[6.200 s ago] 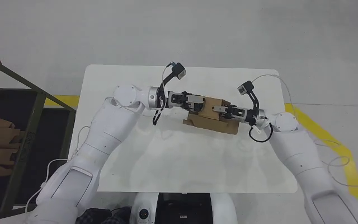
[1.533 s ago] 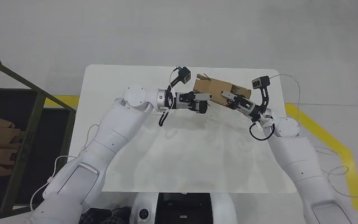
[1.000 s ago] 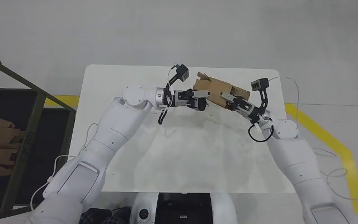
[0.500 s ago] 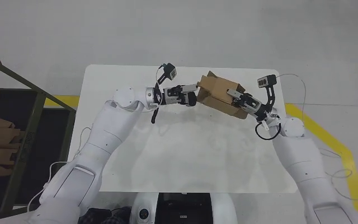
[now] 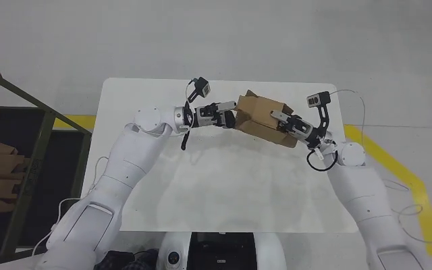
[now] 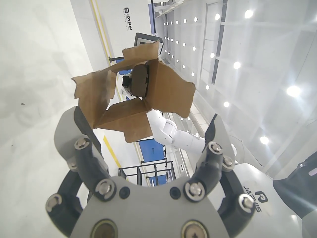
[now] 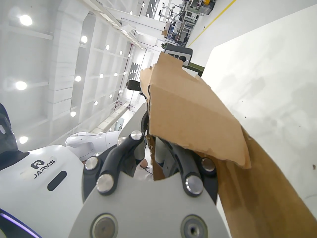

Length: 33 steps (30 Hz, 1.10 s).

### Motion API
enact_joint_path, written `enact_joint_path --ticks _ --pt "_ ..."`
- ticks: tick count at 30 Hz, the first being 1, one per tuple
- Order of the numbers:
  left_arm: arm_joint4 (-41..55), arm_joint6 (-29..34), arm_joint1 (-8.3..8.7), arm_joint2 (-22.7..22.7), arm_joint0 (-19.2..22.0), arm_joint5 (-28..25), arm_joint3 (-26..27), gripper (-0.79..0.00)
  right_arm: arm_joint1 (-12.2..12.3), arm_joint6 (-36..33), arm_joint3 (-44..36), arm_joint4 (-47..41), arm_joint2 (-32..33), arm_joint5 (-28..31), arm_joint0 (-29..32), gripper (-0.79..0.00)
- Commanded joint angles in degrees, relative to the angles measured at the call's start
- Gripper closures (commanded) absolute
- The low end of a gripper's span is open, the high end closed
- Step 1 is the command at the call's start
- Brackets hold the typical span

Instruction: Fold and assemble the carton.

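Holding still: left gripper (image 5: 231, 116), fingers spread wide, just beside the open flaps of the carton (image 5: 260, 116). Carried tilted above the far side of the table (image 5: 169, 202). Clamped tight on its right wall: right gripper (image 5: 287, 124), arm stretched inward.

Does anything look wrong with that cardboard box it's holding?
Yes, it looks rough. The carton is held tilted over the table, pinched at one wall by the right pincer. Its end flaps splay in different directions, and their edges look torn and jagged. The left pincer is open at the flapped end.
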State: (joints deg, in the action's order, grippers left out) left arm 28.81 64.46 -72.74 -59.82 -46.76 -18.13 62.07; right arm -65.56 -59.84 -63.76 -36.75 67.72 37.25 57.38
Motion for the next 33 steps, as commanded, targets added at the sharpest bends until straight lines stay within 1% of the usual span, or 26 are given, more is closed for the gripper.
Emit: enact_joint_path --ticks 1,8,13,20,33 --pt "0.0 -0.1 0.13 -0.5 -0.2 -0.2 0.1 -0.785 0.1 0.3 0.2 0.2 0.5 0.1 -0.1 0.000" --pt "0.0 -0.7 0.77 -2.5 -1.5 0.1 0.6 -0.785 0.2 -0.1 -0.5 0.0 1.5 0.0 0.1 0.000" --pt "0.1 -0.3 0.40 -1.0 -1.3 1.1 1.0 -0.785 0.0 0.3 -1.2 0.2 1.0 -0.1 0.4 0.000" --pt "0.7 0.7 -0.46 1.7 0.0 1.2 1.2 -0.785 -0.4 1.4 -1.0 0.6 0.2 0.2 0.3 0.000" --pt "2.6 1.6 -1.13 2.4 1.9 0.6 -0.5 -0.785 -0.9 0.5 -1.9 0.3 -0.8 0.6 1.3 0.000"
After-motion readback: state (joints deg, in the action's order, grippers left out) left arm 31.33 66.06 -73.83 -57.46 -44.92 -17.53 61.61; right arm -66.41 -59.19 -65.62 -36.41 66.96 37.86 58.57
